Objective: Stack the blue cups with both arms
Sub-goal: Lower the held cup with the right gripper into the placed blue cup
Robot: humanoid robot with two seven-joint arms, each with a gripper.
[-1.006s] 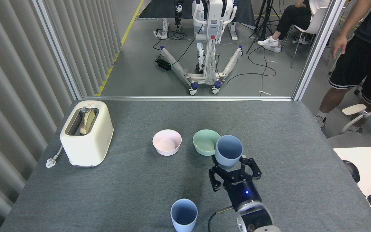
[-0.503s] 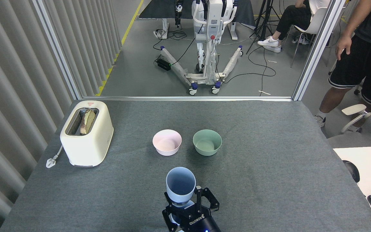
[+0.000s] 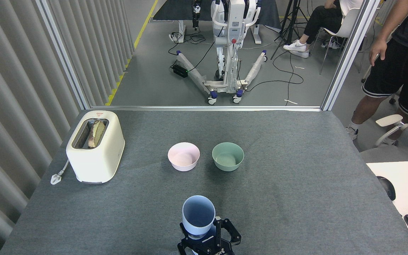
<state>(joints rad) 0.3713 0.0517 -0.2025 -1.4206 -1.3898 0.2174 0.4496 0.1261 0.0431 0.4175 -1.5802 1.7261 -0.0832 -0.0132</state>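
Black-fingered, the right tool [image 3: 207,241] pinches a pale blue cup [image 3: 198,216] low on its body, fingers pressed against the wall on both sides. The cup stands upright, mouth open to the camera, close to the near edge of the tabletop [image 3: 296,198] and well on the near side of the pink bowl [image 3: 183,156], roughly in line with the gap between that bowl and the mint-green bowl [image 3: 227,156] just to its right.

Two blue cups show. The second is only partly in view; it sits under the held one, mostly hidden by it and by the tool. Judging by the task, the step in hand looks like the nesting itself: the carried cup lowered onto its partner. If so, the next move calls for keeping the cup vertical and centred, then spreading the fingers only once it has seated.

Much is cut off. The tool's wrist and arm run out of the bottom edge, and the left tool is not in view at all. Far to the left of the pink bowl stands a cream toaster [image 3: 95,146] with bread in its slot. Beyond the tabletop a person [image 3: 395,63] stands at the right, cropped by the edge.
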